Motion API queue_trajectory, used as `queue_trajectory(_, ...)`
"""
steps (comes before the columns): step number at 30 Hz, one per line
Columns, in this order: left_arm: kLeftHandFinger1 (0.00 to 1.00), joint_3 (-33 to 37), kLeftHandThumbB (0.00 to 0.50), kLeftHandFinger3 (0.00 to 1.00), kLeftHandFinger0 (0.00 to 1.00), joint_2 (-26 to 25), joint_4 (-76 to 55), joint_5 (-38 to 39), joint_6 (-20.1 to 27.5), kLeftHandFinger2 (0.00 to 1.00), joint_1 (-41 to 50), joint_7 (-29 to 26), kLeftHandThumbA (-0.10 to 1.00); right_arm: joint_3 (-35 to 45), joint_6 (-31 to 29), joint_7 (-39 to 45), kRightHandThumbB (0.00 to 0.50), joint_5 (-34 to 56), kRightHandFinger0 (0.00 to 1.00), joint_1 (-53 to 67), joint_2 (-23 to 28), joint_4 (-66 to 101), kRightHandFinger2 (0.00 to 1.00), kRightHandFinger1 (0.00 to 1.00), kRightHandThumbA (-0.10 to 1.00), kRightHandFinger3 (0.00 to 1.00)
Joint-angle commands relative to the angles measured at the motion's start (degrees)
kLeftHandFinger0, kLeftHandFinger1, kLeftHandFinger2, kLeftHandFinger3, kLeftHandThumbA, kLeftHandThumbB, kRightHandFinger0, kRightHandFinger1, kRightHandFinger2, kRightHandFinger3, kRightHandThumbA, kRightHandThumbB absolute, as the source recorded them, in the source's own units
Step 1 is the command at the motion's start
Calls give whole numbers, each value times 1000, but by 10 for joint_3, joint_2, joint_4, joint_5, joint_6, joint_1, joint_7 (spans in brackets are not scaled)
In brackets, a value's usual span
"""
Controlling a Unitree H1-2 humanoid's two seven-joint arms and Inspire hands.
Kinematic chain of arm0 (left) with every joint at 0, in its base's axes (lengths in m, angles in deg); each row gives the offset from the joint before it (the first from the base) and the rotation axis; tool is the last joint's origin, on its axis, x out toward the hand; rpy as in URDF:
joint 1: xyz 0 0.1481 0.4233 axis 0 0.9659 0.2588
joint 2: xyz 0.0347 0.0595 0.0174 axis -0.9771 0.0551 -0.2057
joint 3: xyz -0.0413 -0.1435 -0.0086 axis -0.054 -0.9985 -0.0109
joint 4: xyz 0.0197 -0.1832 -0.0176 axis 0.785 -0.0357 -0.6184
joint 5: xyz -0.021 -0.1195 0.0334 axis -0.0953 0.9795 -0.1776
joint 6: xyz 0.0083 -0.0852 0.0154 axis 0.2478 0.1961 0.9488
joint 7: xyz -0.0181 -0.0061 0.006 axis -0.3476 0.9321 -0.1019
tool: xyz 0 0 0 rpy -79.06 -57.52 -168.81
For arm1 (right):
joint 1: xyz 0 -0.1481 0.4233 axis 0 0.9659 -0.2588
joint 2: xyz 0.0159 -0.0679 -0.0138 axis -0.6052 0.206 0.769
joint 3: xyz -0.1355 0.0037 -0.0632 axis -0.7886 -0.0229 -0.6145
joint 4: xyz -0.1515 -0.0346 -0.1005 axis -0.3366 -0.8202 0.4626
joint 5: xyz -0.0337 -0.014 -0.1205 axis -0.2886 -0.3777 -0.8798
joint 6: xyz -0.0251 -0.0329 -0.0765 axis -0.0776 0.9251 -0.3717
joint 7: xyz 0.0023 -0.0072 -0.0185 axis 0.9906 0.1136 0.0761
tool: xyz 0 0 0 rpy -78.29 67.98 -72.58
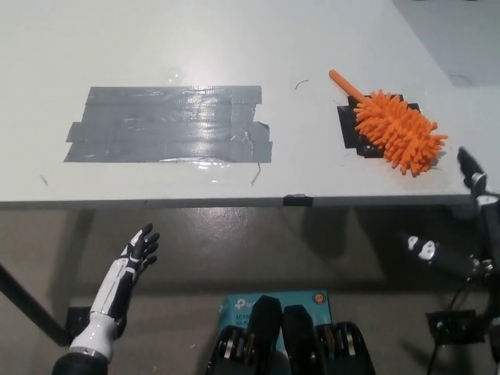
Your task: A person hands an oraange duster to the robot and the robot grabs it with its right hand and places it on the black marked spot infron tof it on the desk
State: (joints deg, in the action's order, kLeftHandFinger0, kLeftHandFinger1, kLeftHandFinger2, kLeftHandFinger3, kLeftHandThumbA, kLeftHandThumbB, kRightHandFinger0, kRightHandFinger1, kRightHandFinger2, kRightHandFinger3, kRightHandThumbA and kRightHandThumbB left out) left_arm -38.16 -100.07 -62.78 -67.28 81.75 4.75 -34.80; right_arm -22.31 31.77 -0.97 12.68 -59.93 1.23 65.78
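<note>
On black mark (353,129), orange duster (394,131); right hand (469,234) fingers apart, off desk (156,47)

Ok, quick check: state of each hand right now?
Left hand: open, holding nothing, below the desk edge.
Right hand: off the orange duster; open or shut cannot be told.

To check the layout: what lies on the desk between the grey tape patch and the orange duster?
Head view: a thin dark strand on bare desk, between grey tape patch and orange duster.

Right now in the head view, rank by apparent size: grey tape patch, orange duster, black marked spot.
1. Grey tape patch, clearly largest.
2. Orange duster, handle included.
3. Black marked spot; the duster hides much of it, so its full extent is unsure.
</note>
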Motion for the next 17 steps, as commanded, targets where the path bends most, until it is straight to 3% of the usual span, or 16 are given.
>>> queue_trajectory(1, 1000, 9, 108, 1000, 1000, 3, -13, -4, 41, 1000, 10, 9, 980, -14, -192, -10, 93, 52, 1000, 2, -28, -98, 1000, 1000, 1000, 1000)
queue_trajectory(2, 1000, 9, 109, 1000, 1000, 3, -12, -2, 41, 1000, 10, 10, 989, -13, -188, -1, 133, 63, 1000, 2, -31, -108, 1000, 1000, 1000, 1000)
queue_trajectory(3, 1000, 9, 109, 1000, 1000, 3, -12, -1, 41, 1000, 9, 11, 991, -11, -186, 5, 142, 72, 1000, 2, -33, -116, 1000, 1000, 1000, 1000)
queue_trajectory(6, 1000, 10, 142, 1000, 1000, 3, -9, -1, 41, 1000, 7, 10, 1000, -12, -167, 37, 120, 100, 1000, 1, -31, -134, 1000, 1000, 1000, 1000)
queue_trajectory(9, 1000, 11, 165, 1000, 1000, 3, -9, -1, 43, 1000, 7, 8, 1000, -17, -147, 50, 131, 101, 1000, 1, -27, -136, 1000, 1000, 1000, 1000)
queue_trajectory(13, 1000, 13, 174, 1000, 1000, 3, -2, -1, 59, 1000, 8, 7, 1000, -33, -124, 67, 197, 93, 1000, 2, -16, -140, 1000, 1000, 1000, 1000)
queue_trajectory(17, 1000, 14, 187, 1000, 1000, 2, -4, -2, 57, 1000, 11, 7, 1000, -43, -101, 89, 213, 108, 1000, 4, -10, -140, 1000, 1000, 1000, 1000)
